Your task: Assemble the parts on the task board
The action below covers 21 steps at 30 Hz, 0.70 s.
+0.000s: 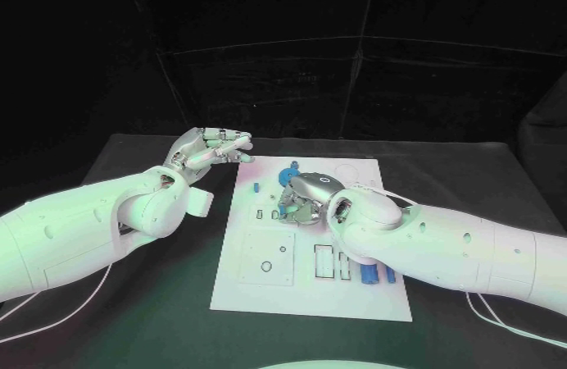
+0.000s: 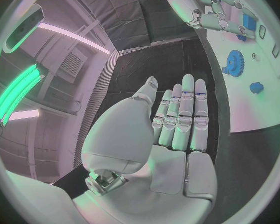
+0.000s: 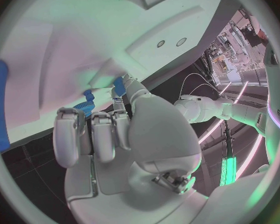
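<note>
Right hand [image 1: 310, 198] fingers curled down on task board [image 1: 310, 297], touching blue part [image 3: 89, 95], left hand [image 1: 208, 149] spread, empty

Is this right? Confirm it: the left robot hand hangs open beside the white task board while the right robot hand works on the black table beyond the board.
Not quite. The right robot hand works on the task board itself, as the head view shows. The left robot hand does hang open beside it.

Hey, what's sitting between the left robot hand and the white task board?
Nothing: in the head view, bare black table separates the left robot hand from the white task board.
</note>
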{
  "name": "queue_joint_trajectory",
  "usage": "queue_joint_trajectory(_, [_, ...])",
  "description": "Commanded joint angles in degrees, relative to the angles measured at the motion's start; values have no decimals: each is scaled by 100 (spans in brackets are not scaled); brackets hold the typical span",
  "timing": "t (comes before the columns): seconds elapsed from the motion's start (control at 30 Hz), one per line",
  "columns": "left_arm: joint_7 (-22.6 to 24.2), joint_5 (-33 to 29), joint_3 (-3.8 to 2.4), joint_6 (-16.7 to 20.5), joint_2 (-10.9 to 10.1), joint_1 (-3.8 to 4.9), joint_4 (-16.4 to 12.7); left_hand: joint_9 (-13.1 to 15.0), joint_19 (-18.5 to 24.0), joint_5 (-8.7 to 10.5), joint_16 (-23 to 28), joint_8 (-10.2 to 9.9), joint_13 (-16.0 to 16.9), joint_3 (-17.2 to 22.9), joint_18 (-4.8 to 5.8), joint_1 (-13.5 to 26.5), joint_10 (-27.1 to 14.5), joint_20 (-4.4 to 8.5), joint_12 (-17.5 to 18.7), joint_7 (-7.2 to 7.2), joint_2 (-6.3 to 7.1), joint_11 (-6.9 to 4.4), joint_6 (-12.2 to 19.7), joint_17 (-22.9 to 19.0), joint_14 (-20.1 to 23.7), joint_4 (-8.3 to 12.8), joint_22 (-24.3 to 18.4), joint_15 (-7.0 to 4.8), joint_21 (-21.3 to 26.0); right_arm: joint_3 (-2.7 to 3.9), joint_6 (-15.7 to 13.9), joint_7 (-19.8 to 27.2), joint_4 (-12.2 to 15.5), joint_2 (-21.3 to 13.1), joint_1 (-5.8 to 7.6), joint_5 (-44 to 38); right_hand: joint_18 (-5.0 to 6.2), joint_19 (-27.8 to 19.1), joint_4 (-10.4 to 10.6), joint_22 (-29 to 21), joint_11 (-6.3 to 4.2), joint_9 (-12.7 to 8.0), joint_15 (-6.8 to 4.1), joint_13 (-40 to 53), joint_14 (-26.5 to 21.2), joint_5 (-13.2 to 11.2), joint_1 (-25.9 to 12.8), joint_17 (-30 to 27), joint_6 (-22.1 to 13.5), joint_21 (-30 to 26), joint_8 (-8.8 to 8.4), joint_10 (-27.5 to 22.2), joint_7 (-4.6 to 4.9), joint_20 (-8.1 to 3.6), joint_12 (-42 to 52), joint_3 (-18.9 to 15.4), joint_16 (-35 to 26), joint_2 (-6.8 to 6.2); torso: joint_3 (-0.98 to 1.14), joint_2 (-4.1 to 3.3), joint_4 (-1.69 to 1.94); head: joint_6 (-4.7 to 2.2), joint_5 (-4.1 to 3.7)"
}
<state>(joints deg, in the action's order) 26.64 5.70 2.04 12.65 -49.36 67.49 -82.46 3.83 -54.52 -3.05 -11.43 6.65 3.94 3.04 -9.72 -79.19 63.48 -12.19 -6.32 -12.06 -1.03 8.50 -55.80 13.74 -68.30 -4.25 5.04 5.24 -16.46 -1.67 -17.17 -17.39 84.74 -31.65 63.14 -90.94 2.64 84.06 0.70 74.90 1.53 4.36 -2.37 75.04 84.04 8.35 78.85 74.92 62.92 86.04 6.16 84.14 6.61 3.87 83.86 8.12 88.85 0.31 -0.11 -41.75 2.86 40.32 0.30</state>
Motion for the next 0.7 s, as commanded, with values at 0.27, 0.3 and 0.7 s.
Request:
queue_joint_trajectory(0.27, [36,-21,-5,-72,4,10,-2,-3,-49,18,22,-29,-7,-10,-85,-3,44,4,26,-7,-42,4,-33,9,-3,33,-9,24,40,-46,416,-109,41,-27,-36,-84,-64,163,19,554,42,-19,23,976,526,-25,-165,1190,17,-1,-38,182,14,9,-62,13,-20,-111,-2,0,1,7,-21])
queue_joint_trajectory(0.3, [36,-21,-5,-73,3,10,-2,-3,-49,18,22,-29,-7,-10,-85,-3,44,4,26,-7,-42,4,-33,9,-3,33,-9,24,40,-47,407,-124,45,-30,-36,-98,-65,163,21,555,44,-20,24,974,526,-19,-176,1189,12,-1,-42,180,16,10,-66,10,-20,-120,-2,0,3,10,-23])
queue_joint_trajectory(0.7, [26,-21,-5,-78,-4,10,-3,-4,-51,19,30,-34,-7,-5,-85,-5,47,4,33,-8,-41,4,-35,13,-3,41,-13,23,44,-47,283,-236,56,-35,-38,-183,-59,151,47,525,84,-42,54,898,512,49,-303,1129,-109,-17,-125,112,64,35,-172,-23,-48,-252,-3,-2,6,12,-26])
